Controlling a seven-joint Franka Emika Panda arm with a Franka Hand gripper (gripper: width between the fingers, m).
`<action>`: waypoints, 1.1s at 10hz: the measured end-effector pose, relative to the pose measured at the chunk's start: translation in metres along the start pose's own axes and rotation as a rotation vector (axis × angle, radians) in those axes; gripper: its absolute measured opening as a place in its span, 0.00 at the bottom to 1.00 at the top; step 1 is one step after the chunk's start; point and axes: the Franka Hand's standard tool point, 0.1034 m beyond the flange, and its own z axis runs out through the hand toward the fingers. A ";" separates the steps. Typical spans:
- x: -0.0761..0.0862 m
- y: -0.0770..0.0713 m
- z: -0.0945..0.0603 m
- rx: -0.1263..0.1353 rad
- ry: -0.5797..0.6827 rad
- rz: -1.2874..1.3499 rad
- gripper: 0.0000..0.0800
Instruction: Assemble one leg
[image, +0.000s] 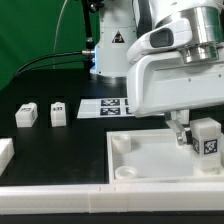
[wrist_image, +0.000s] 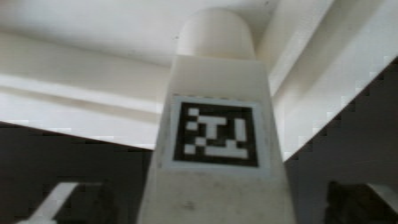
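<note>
One leg (image: 206, 136), a stubby white block with a square marker, stands upright at the near right corner of the big white tray-like piece (image: 140, 172). My gripper (image: 198, 140) is down around it. In the wrist view the leg (wrist_image: 217, 140) fills the middle, its rounded end pointing at the tray's white wall. My gripper (wrist_image: 210, 206) straddles it, and both fingers (wrist_image: 68, 205) stand apart from its sides with a dark gap each. I cannot tell whether the leg sits in a socket. Two more legs (image: 27, 113) (image: 58, 112) lie at the exterior view's left.
The marker board (image: 108, 105) lies behind the tray, in front of the arm's base. A long white bar (image: 60, 200) runs along the front edge. Another white piece (image: 5, 152) lies at the exterior view's left edge.
</note>
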 end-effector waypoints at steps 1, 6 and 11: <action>0.000 0.000 0.000 0.000 0.000 0.000 0.79; 0.005 0.002 -0.002 -0.003 0.006 0.000 0.81; 0.005 0.007 -0.003 0.007 -0.050 0.004 0.81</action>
